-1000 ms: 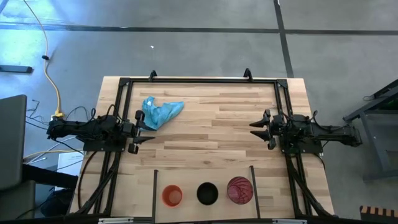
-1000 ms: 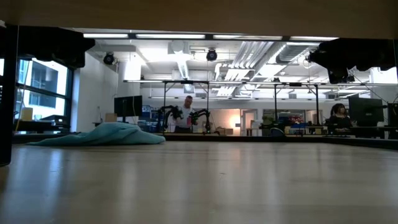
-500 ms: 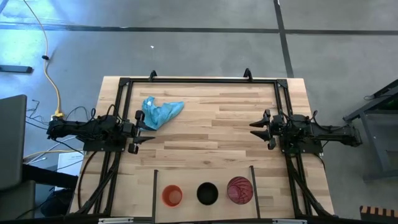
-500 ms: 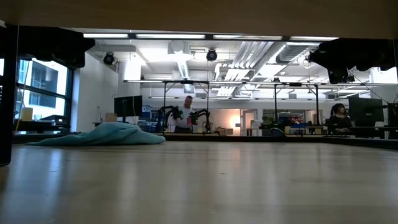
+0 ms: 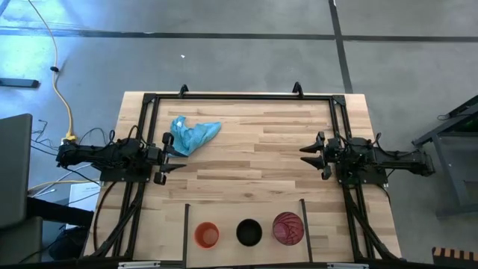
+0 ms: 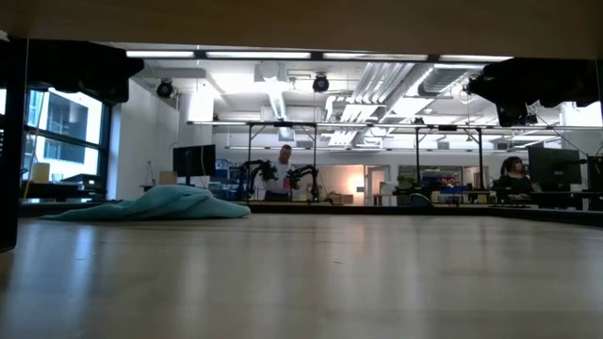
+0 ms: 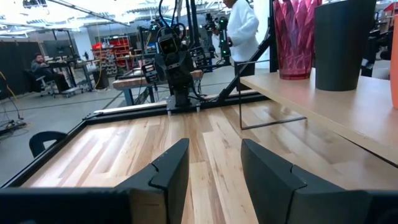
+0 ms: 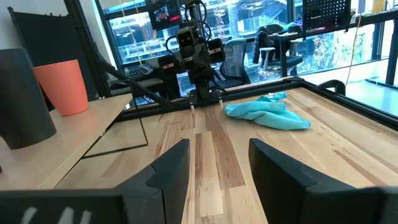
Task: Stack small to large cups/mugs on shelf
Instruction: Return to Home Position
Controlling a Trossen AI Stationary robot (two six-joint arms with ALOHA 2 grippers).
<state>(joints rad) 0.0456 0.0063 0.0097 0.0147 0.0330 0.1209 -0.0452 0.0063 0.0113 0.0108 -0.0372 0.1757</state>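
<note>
from the high view i see the small orange plastic cup point(image 5: 207, 235), the mid-sized black plastic cup point(image 5: 249, 232) and the larger translucent red-pink plastic cup point(image 5: 287, 229). they stand in a row, side by side and apart (not nested), on the light wooden plank shelf point(image 5: 228, 215) between its two thin black bars. the left gripper point(image 5: 178, 158) sits over the table's left side, partly open and empty, just beside the crumpled light-blue cloth point(image 5: 193, 134). the right gripper point(image 5: 304, 156) faces it from the right side, parted slightly wider, also empty.

the low view gives me only the cloth on the planks and people far off in the room.

the left wrist view shows a clear gap between that gripper's dark fingers point(image 7: 168, 171), with the red-pink and black cups up on the shelf.

the right wrist view shows a similar gap, with the orange and black cups on the shelf.

for homing, i judge it best to fold both arms back slowly, keeping the left fingers off the cloth and both grippers well away from the shelf.
</note>
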